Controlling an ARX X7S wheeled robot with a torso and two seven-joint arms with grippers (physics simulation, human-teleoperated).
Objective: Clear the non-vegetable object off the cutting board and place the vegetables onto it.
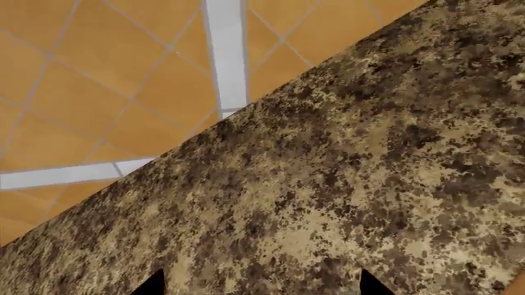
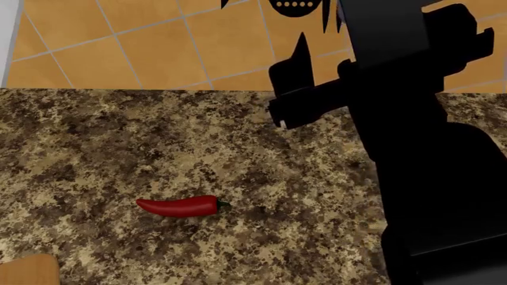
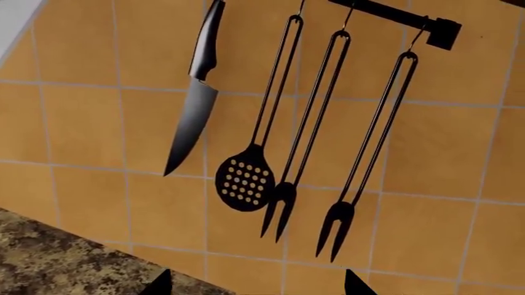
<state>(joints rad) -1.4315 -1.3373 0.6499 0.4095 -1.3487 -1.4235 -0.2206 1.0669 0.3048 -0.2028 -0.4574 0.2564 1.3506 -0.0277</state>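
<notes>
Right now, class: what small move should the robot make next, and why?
Probably lower the left arm toward the chili. The chili lies alone on the counter, off the board, whose corner shows near it. The left wrist view faces the counter and wall, so that arm seems still away from the chili.

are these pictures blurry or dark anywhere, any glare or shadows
Head view: sharp and evenly lit, but the right arm is featureless black; the slim glossy red chili shows a soft highlight. Right wrist view: crisp, hanging utensils cast no visible shadows. Left wrist view: slightly soft speckled granite countertop, no glare.
</notes>
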